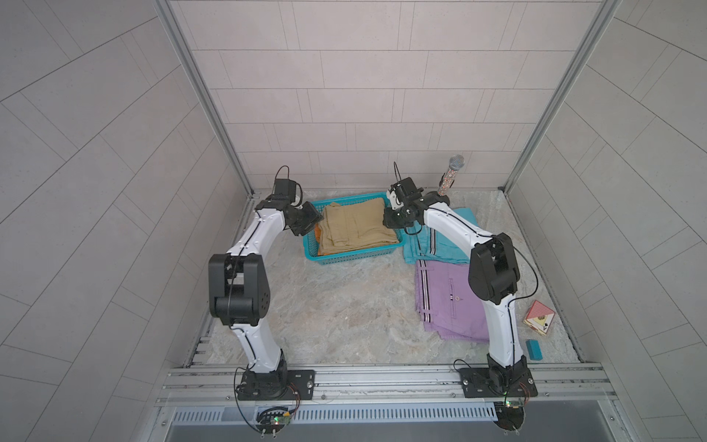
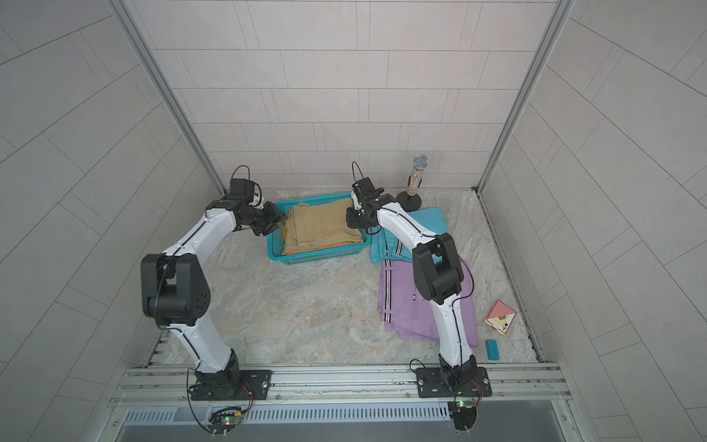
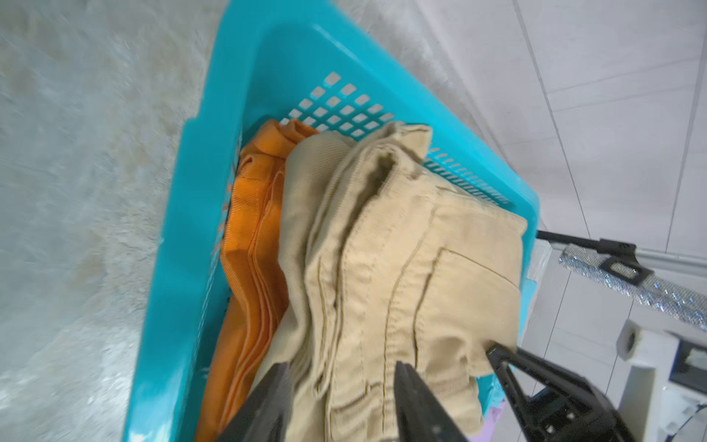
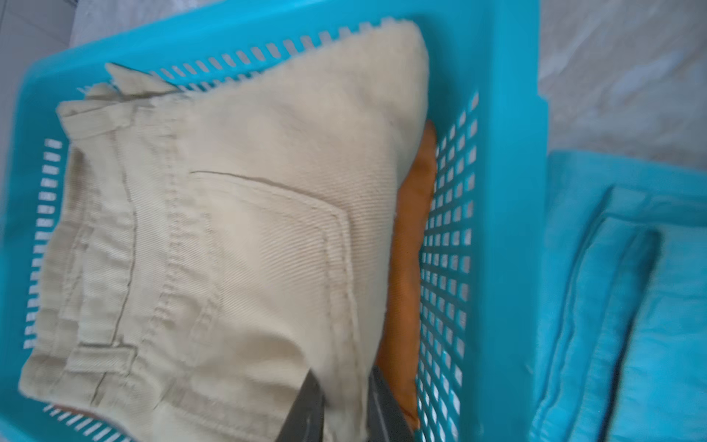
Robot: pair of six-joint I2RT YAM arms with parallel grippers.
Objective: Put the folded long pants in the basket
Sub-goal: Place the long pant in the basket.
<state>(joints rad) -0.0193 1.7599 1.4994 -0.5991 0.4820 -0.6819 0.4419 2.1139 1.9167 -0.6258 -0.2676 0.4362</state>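
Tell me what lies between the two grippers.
The tan folded pants, lying on the orange pants inside the basket, span the stretch between left gripper and right gripper; both top views show it.

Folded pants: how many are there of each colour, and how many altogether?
Tan pants, in the basket: 1
Orange pants, in the basket under the tan: 1
Turquoise pants, on the table: 1
Lilac pants, on the table: 1
Total: 4
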